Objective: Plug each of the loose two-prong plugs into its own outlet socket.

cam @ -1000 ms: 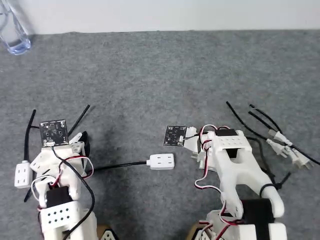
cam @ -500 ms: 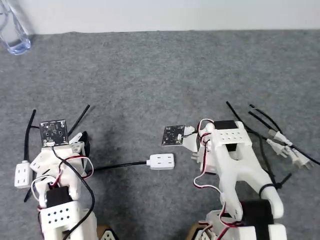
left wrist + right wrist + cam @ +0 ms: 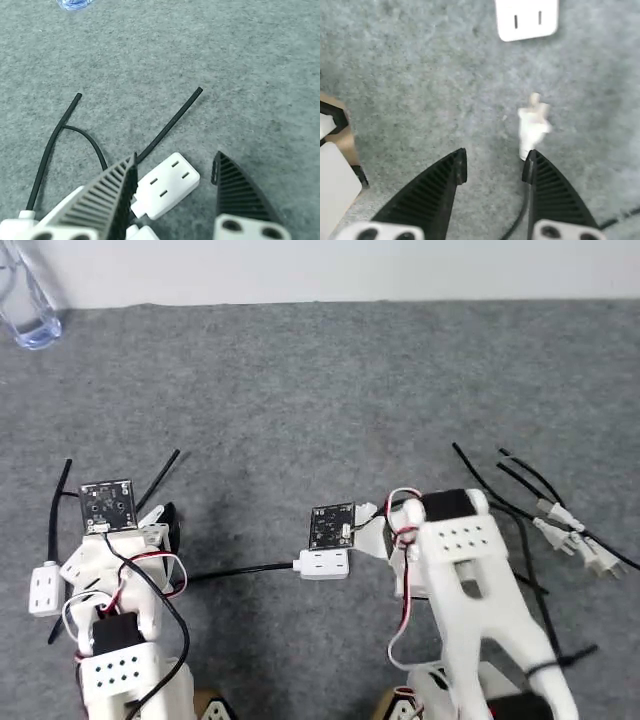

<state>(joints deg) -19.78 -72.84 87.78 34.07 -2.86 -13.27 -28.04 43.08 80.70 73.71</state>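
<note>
One socket (image 3: 322,562) mid-table, 2nd socket (image 3: 45,588) far left, loose plugs (image 3: 550,531) far right

Overhead plus two downward wrist close-ups

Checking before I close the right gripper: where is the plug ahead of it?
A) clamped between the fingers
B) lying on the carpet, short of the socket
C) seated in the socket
B: the plug lies on the carpet by the open right gripper, apart from the socket.

No text, label, brand name, number or sign is being shown legibly on any of the surfaces seen in these views.
</note>
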